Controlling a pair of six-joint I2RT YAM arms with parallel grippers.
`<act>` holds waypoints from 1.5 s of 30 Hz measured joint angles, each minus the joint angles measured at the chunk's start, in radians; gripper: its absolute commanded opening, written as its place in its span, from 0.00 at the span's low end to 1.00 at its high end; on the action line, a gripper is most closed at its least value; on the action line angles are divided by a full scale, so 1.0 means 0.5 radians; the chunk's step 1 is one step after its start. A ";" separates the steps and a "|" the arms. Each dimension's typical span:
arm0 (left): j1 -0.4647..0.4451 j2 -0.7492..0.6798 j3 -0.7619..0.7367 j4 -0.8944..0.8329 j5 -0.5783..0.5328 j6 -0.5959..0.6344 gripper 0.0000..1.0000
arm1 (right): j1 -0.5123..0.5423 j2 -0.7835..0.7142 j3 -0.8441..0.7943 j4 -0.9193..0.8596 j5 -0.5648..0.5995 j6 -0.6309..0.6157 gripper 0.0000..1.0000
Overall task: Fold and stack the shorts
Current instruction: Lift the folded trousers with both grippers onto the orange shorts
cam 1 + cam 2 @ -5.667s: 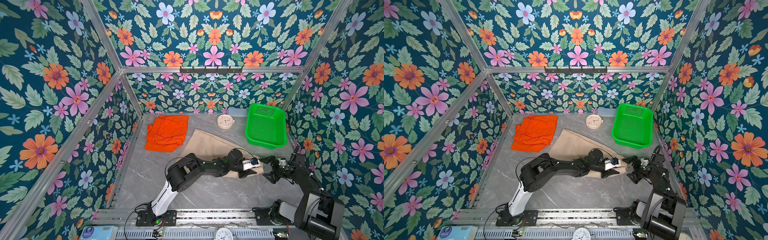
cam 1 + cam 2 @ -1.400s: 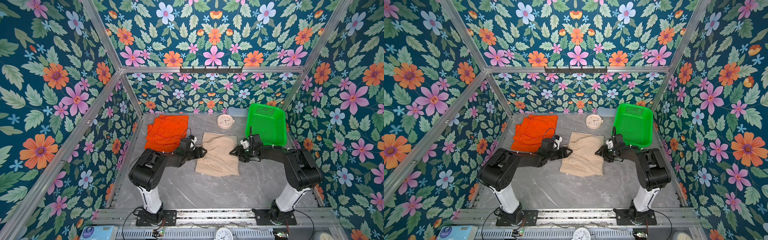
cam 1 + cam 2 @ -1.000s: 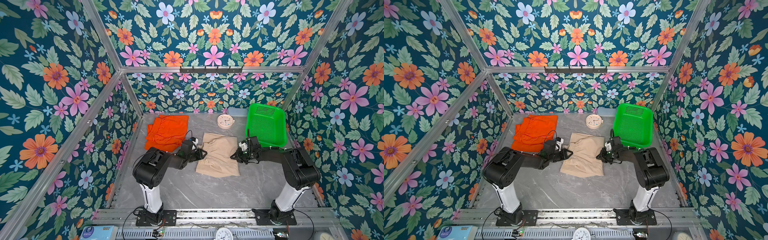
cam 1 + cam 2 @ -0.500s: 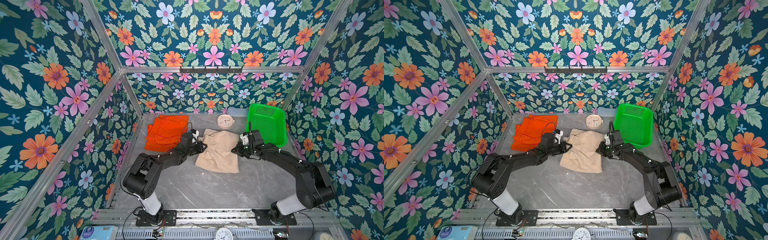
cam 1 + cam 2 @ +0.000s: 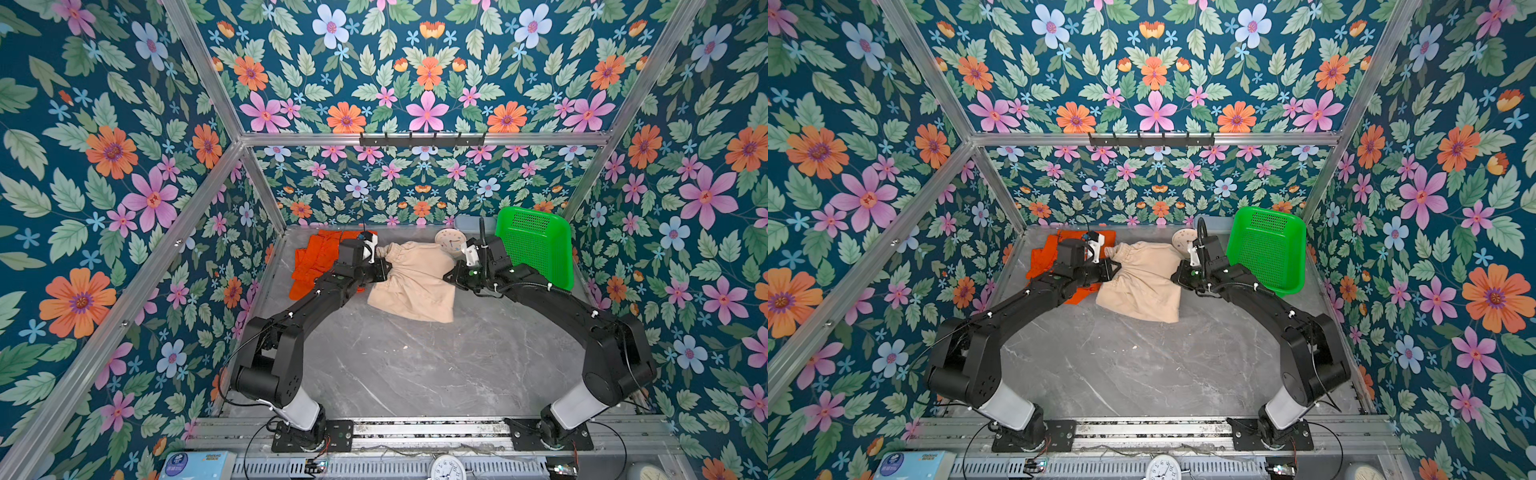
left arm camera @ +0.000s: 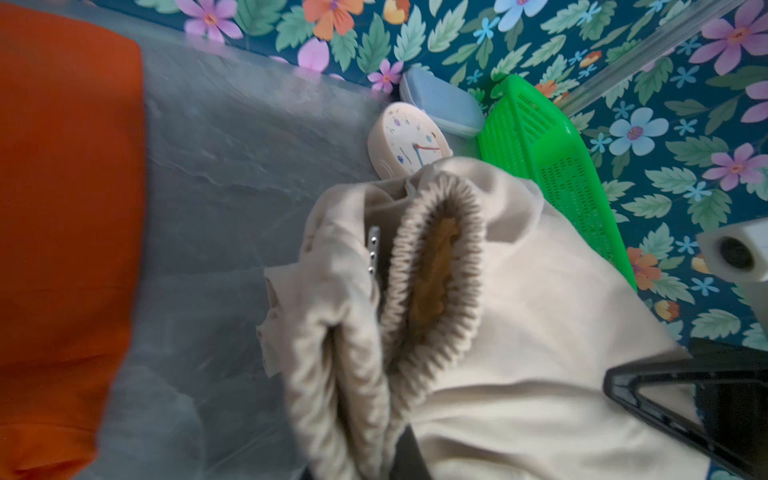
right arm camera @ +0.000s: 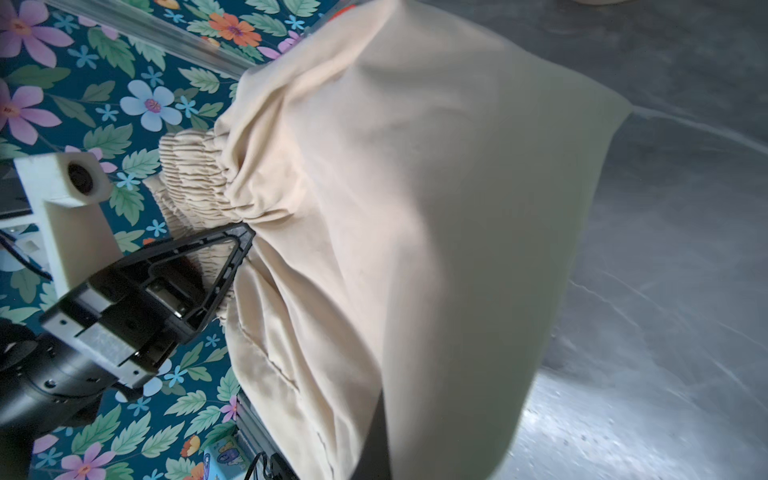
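Left fingers: your left fingers (image 5: 380,269) are clamped on the gathered elastic waistband of the beige cotton shorts (image 5: 415,286). The right wrist view catches it nicely, with the black triangular tip biting into the ruffled band.
Right fingers: your right fingers (image 5: 452,276) are pressed together on the opposite edge of the same pair, with beige cloth pinched between them.
Beige shorts: they're up off the grey marbled bench (image 5: 415,374) at the top, strung between your two arms toward the back of the workspace. The waistband is at the left end and the legs run right toward your right fingers. From the left wrist view the bunched elastic gapes open in a loop beside the cloth. Whether the near edge touches the bench, I cannot tell.
Orange shorts: the bright orange fabric shorts (image 5: 309,266) lie on the bench at the far left, just beside the beige pair. They're partly hidden under your left arm in both top views.
Surroundings: a round cream clock (image 5: 451,240) lies just behind the beige pair, and a green perforated plastic basket (image 5: 536,249) sits in the far right corner, close beside your right arm.
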 measured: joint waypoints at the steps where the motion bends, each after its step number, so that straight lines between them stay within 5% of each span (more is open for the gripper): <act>1: 0.048 -0.011 0.027 -0.037 0.001 0.038 0.00 | 0.026 0.063 0.076 0.009 -0.001 0.005 0.00; 16: 0.693 0.114 0.533 -0.432 0.040 0.401 0.00 | 0.276 1.035 1.301 0.103 -0.143 0.096 0.00; 28: 0.845 0.411 0.851 -0.522 -0.210 0.561 0.00 | 0.359 1.766 2.190 0.114 -0.281 0.205 0.00; 37: 0.936 0.785 1.107 -0.559 -0.159 0.647 0.00 | 0.382 2.222 2.568 0.288 -0.352 0.336 0.00; 41: 0.944 0.980 1.194 -0.623 -0.227 0.692 0.00 | 0.383 2.440 2.717 0.391 -0.365 0.440 0.08; 45: 0.951 1.197 1.276 -0.637 -0.349 0.726 0.16 | 0.381 2.598 2.830 0.386 -0.366 0.508 0.30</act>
